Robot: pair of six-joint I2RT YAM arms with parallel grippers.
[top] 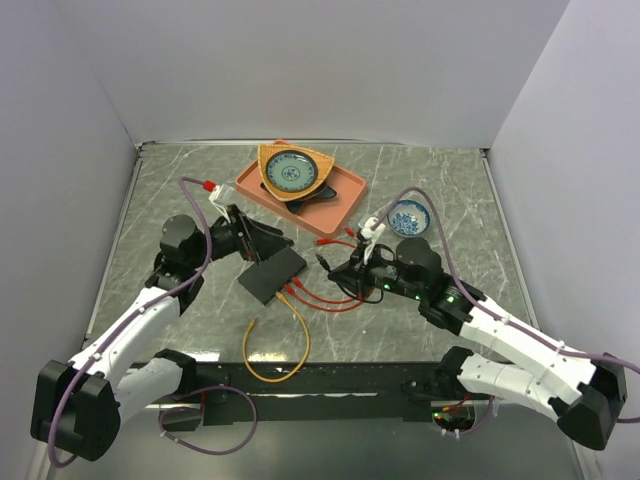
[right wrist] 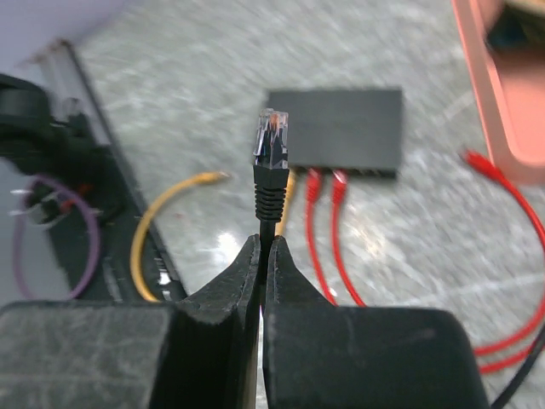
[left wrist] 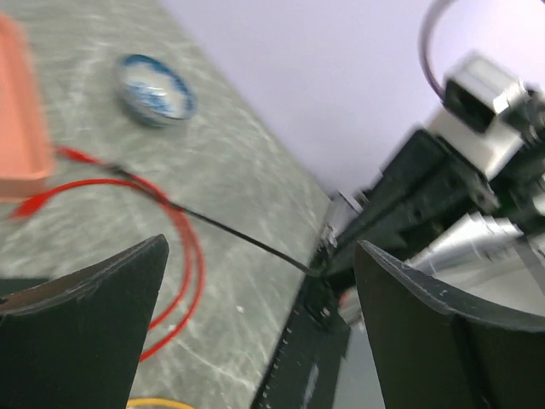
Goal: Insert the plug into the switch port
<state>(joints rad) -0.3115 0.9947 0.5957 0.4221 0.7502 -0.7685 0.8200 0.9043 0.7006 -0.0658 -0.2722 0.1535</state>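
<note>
**Plug [right wrist: 272,141] held short of the switch [right wrist: 341,128]**

Your right end effector [right wrist: 264,256] was clenched, grasping the plug by the black lead just below its boot. Your right wrist view told you this best. The plug stood upright above the shut fingertips, its clear tip aimed at the switch and apart from it.

Only that view gave you the port row [right wrist: 362,170] along the switch's near edge. Two red cables [right wrist: 317,230] and a yellow cable [right wrist: 157,217] were seated at the row's left end. The rest of the row was too blurred to read.

The top view could not resolve the ports, but it gave you the layout. The switch lay flat and angled on the tabletop [top: 450,180], between your two arms. The tray [top: 335,205] sat behind it, and a blue bowl [top: 408,217] stood just right of the tray. From there the plug was a small dark shape to the right of the switch, near it but not touching. Your left arm reached to the switch's far-left side.

Your left wrist view settled the left end effector [left wrist: 261,247]. It was released, its fingers [left wrist: 85,332] spread wide with nothing between them. That view looked across the tabletop at the bowl, the red loops and the black lead running toward your right arm. You could not make out the plug tip or the ports from it.
</note>
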